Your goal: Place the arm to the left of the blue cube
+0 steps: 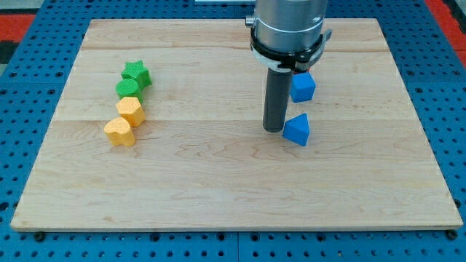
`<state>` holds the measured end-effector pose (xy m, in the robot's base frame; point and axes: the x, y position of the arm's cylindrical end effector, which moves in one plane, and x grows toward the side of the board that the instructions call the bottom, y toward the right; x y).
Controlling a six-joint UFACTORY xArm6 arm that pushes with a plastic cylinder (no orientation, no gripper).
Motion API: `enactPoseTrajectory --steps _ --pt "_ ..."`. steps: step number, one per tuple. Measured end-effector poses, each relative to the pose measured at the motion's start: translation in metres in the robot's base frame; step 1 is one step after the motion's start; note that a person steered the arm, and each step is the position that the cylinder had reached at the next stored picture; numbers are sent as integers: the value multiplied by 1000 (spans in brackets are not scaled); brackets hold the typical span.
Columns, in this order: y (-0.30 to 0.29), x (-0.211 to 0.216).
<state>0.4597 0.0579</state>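
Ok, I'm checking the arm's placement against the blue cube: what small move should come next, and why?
Probably a short slide toward the view's top. My tip sits just left of the blue triangular block, while the blue cube lies higher, right of the dark rod. Moving up along that same line should bring the tip level with the cube's left side without touching either block.
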Motion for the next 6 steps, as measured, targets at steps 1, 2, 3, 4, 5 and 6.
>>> enactPoseTrajectory --steps 1,2,3,4,5,6 --pt "0 -3" --pt "-15 -4" --pt "-42 -10" --pt "-47 -22" --pt "-37 -45" --pt "-14 -89"
